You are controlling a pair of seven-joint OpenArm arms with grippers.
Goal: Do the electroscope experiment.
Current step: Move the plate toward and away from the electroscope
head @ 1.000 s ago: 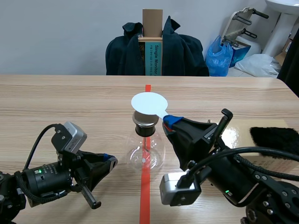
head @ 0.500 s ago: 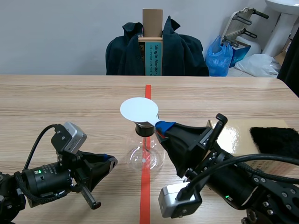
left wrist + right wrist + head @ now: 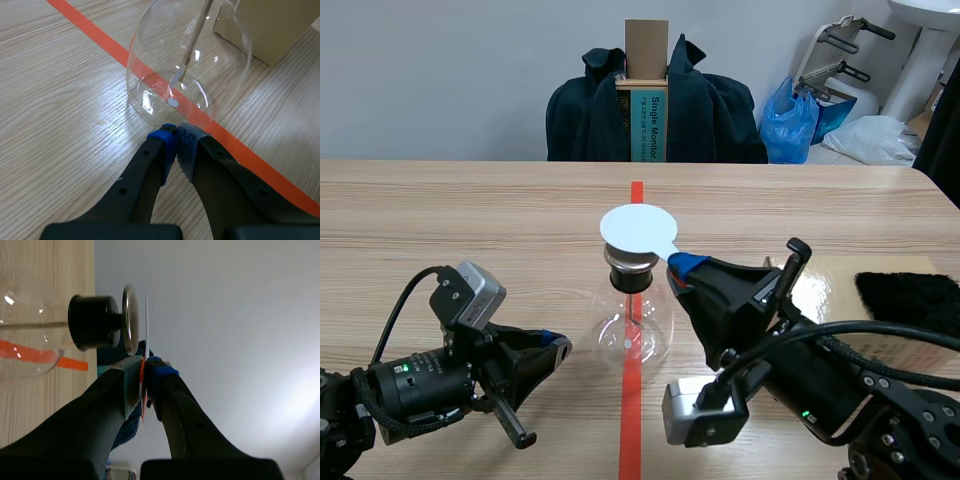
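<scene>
Right gripper (image 3: 144, 374) is clamped on the thin stem of the white disc (image 3: 638, 228), pads pinching it flat-on. The disc sits over the electroscope (image 3: 632, 330), face parallel to the metal top plate (image 3: 128, 320) and roughly centred on it, stem running back toward the right arm. Right wrist view shows the disc edge-on, right next to the plate above the black stopper (image 3: 93, 322). It looks like a hairline gap, but I can't confirm gap vs. contact from this angle. So the axis that matters for the gap is the plate normal, i.e. the flask's vertical. Next move is probably a sideways slide to the right, off the plate, not straight up or down. Left gripper (image 3: 175, 145) is closed on nothing, low over the table (image 3: 470, 220), tips pointing at the base of the glass flask (image 3: 187, 75), just short of the glass, by the orange tape line (image 3: 90, 25). Left is nearer the bulb, right is nearer the plate. Rod (image 3: 192, 42) with its leaf hangs inside; leaf spread is unreadable here.
</scene>
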